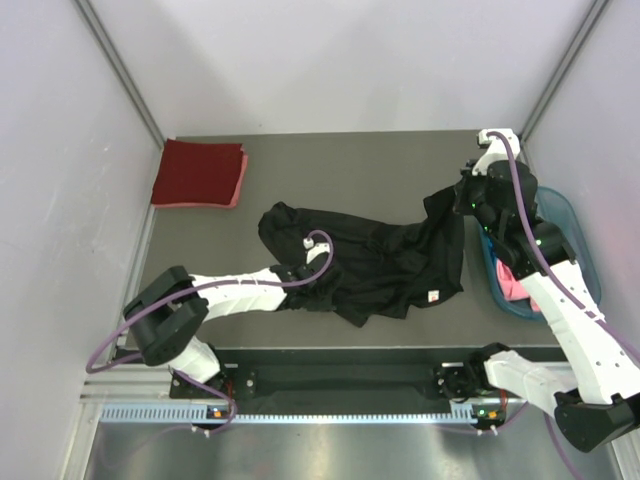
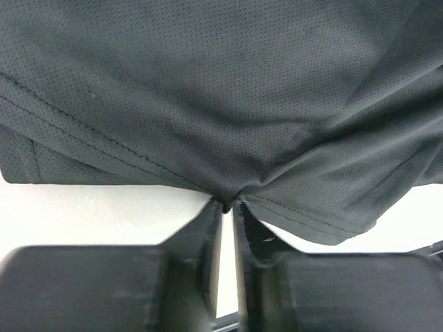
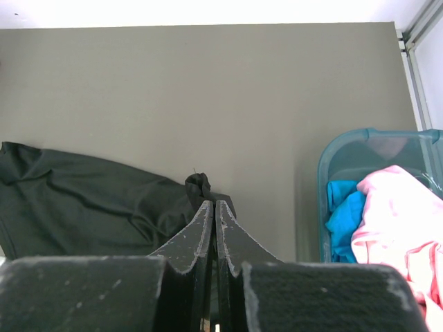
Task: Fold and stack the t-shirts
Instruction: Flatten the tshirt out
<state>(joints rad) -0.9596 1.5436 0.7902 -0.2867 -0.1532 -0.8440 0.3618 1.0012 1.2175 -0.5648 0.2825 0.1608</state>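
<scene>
The large black t-shirt lies crumpled across the middle of the table. My left gripper is shut on its near left hem, which bunches at the fingertips. My right gripper is shut on its far right corner, a small knot of cloth above the fingertips. A folded dark red t-shirt lies on a pink one at the far left. Pink and blue t-shirts lie in the basket.
A teal plastic basket stands at the table's right edge, under my right arm, also in the right wrist view. Grey walls close in the left, back and right. A metal rail runs along the near edge.
</scene>
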